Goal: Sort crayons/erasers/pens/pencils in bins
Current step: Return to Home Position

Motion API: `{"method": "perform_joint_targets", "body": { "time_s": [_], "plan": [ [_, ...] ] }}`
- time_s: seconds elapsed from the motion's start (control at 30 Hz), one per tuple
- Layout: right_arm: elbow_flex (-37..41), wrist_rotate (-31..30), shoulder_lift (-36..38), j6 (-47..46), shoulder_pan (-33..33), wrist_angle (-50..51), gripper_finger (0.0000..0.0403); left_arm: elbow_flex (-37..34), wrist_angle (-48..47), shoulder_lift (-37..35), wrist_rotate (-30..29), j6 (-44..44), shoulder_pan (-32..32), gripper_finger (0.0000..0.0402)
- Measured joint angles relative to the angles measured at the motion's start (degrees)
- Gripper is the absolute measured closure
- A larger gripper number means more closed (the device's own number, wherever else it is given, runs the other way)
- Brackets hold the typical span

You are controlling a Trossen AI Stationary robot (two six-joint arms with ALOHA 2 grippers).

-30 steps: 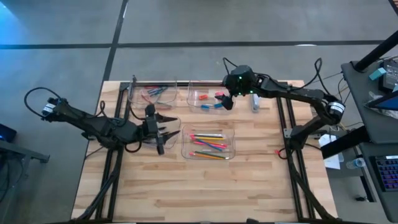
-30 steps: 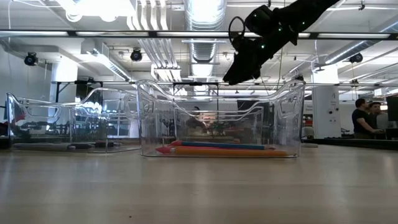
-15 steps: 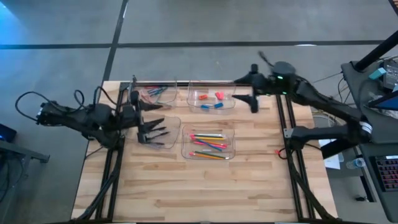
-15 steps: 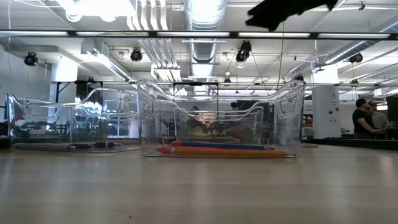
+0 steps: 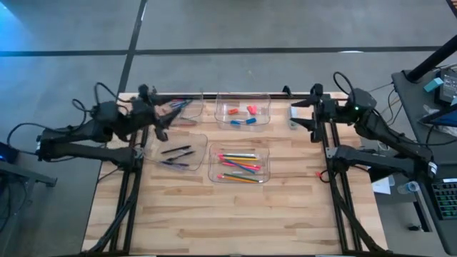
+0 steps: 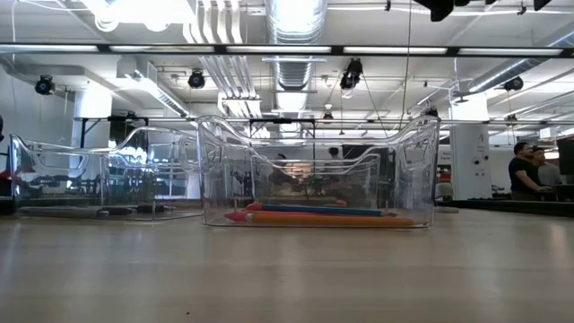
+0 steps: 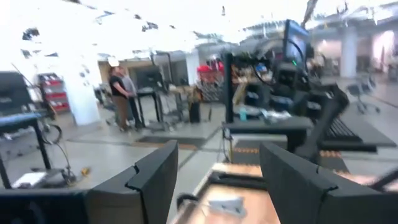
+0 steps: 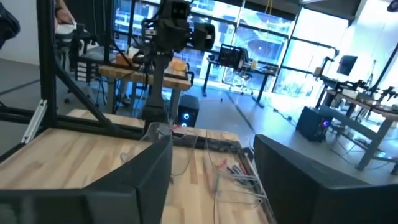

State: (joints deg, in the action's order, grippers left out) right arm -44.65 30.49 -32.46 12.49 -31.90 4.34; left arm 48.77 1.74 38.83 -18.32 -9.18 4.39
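The right gripper (image 5: 303,118) sits at the right edge of the table (image 5: 235,214), near the far corner, with its two dark fingers (image 8: 143,180) spread apart and nothing between them. In its wrist view the gap between the fingers shows bare wood, the clear bins farther off, the other arm and the room beyond the table. Just beside this gripper a small pale oblong item (image 5: 293,121) lies on the wood; whether the fingers touch it cannot be told.

The left gripper (image 5: 163,123) is over the far left part of the table, beside the far left bin (image 5: 175,108). Its fingers (image 7: 155,180) also stand apart and empty, pointing out across the table toward the room.

Four clear bins stand in the middle of the table. The far left bin holds the crayons (image 5: 178,106), a small cluster of reddish and teal sticks. The far right bin (image 5: 243,111) holds the erasers (image 5: 246,114), pink-red and blue blocks lying loose on its floor. The near left bin (image 5: 175,151) holds the pens (image 5: 175,152), dark slim sticks lying roughly side by side. The near right bin (image 5: 239,164) holds the pencils (image 5: 239,165), orange, pink, yellow and green, lying lengthwise. In the low view the pencils (image 6: 314,213) rest flat on the floor of the nearest bin (image 6: 318,170).

Beyond the table, two people (image 6: 527,170) stand at the far right of the room.
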Motion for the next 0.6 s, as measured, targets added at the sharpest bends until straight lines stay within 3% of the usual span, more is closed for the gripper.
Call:
{"method": "perform_joint_targets", "body": {
  "time_s": [0.4,0.6],
  "plan": [
    [2.42,1.52,6.66,1.51,0.0,3.99,0.0241,-12.81,2.4,-15.21,1.28,1.32,1.71,0.0193],
    [9.88,1.48,11.44,0.62,-0.02,3.27,0.028,-21.24,3.62,-25.35,4.82,2.68,1.71,0.0234]
  ]
}}
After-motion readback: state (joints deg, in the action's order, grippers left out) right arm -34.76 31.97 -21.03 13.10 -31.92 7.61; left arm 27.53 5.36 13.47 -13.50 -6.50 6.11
